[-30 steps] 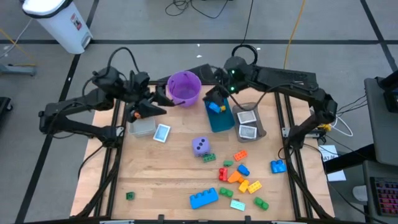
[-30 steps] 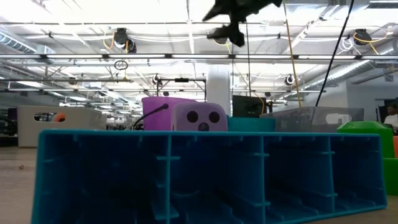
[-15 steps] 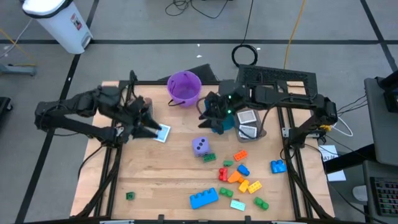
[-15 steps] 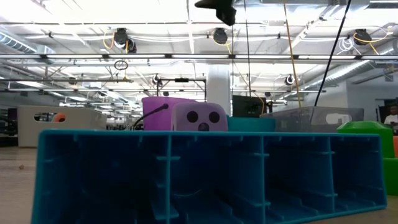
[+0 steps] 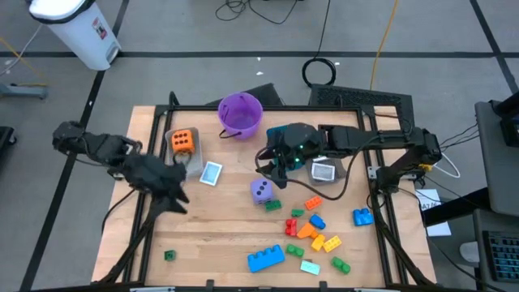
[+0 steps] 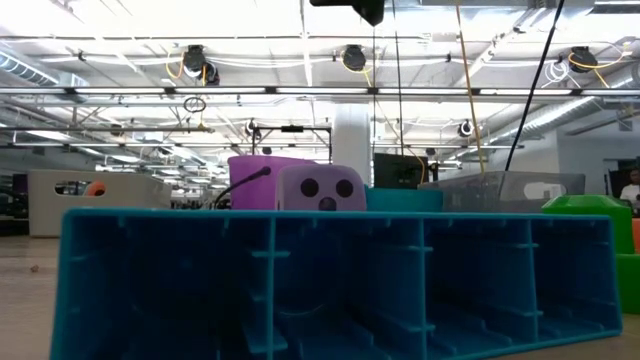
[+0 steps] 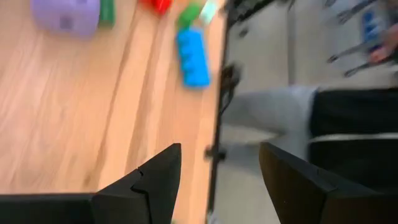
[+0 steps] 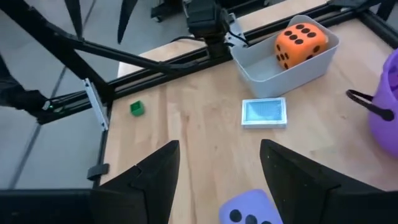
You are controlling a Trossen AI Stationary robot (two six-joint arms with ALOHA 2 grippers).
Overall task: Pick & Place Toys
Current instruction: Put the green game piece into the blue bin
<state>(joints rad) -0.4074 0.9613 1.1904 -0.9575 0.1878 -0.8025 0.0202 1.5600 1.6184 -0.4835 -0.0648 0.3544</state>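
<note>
Left gripper (image 7: 214, 180) released over pale wood-grain counter (image 5: 219, 235), right gripper (image 8: 214, 177) released above rounded purple die (image 5: 261, 190), glossy orange die (image 5: 182, 140) in smooth grey bin (image 5: 188, 165), flat card (image 5: 212, 173) beside it

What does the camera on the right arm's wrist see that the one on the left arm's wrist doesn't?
Only the right wrist view shows the orange die in its clear bin, a picture card, a lone green brick and the purple bucket. Only the left wrist view shows the long blue brick near the table edge. Both show the purple die and wooden table.
</note>
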